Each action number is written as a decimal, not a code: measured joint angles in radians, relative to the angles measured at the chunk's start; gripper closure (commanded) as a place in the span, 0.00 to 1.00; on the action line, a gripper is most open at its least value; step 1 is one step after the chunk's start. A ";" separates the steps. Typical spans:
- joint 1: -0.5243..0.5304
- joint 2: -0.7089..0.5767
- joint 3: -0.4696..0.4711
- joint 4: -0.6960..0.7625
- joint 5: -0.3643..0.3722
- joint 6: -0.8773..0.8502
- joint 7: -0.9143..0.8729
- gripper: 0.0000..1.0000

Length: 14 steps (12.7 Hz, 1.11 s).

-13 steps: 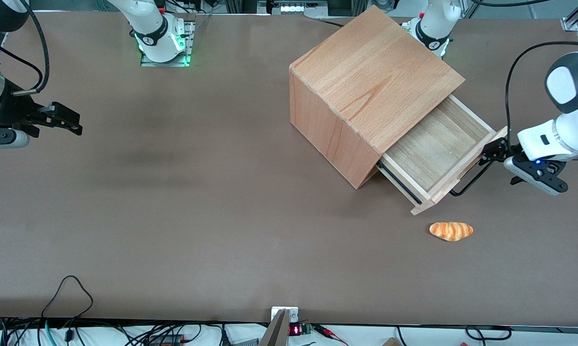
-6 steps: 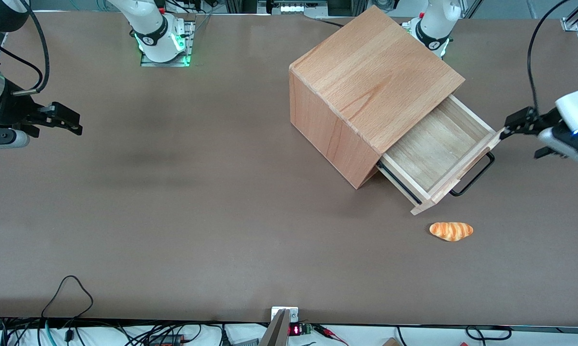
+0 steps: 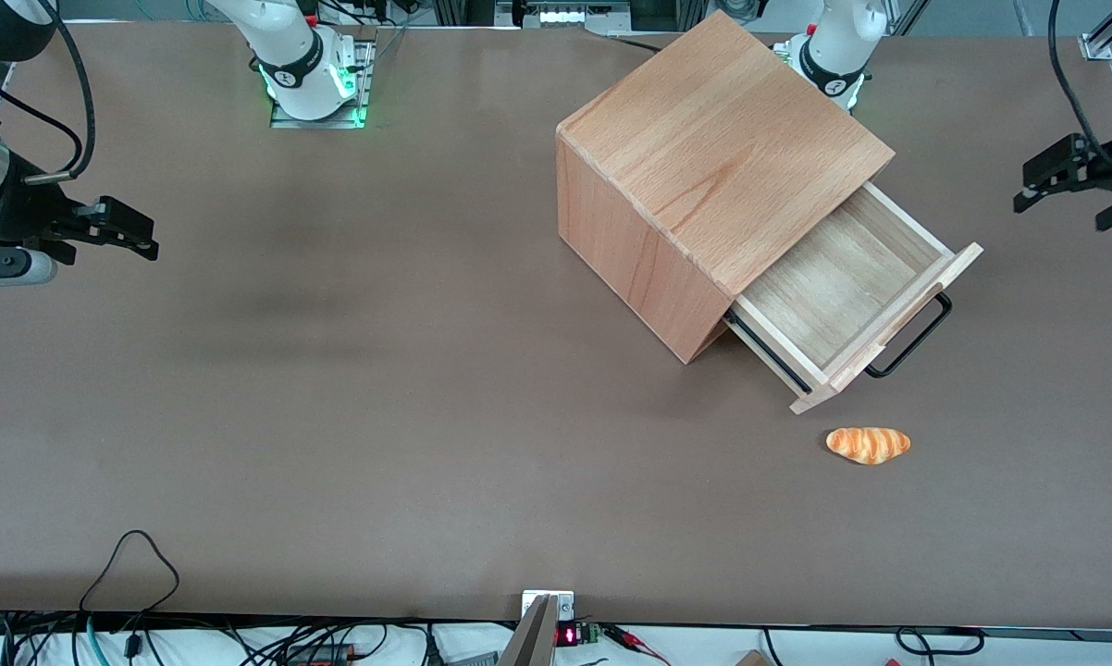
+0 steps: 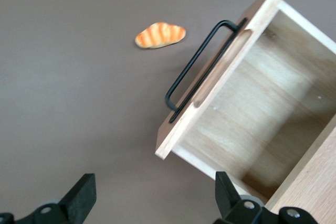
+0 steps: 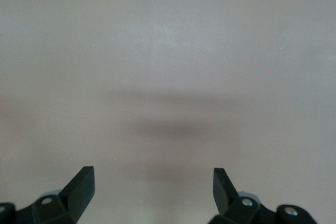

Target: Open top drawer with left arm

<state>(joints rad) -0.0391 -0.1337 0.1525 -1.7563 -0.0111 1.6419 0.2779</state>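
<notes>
The top drawer (image 3: 834,296) stands pulled out of the big beech box (image 3: 713,157); its pale inside is bare and its black bar handle (image 3: 912,338) sticks out from the flat front. The left arm's gripper (image 3: 1042,180) hangs in the air at the working arm's end of the table, above and apart from the drawer front, open and empty. In the left wrist view the drawer (image 4: 262,114) and its handle (image 4: 197,66) lie below the open gripper (image 4: 152,203); its black fingertips (image 4: 81,195) hold nothing.
An orange striped bread roll (image 3: 868,444) lies on the brown table (image 3: 334,370), nearer the front camera than the drawer front; it also shows in the left wrist view (image 4: 160,34). Cables run along the table's near edge (image 3: 130,555).
The gripper has let go of the drawer's handle end and moved up and away from the drawer front, farther from the front camera. The drawer stays pulled out.
</notes>
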 measured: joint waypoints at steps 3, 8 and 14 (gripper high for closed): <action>-0.001 -0.007 -0.004 0.000 0.016 -0.006 -0.064 0.00; -0.001 -0.007 -0.004 0.000 0.017 -0.006 -0.075 0.00; -0.001 -0.007 -0.002 0.000 0.017 -0.006 -0.075 0.00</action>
<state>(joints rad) -0.0397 -0.1408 0.1503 -1.7566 0.0062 1.6361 0.2030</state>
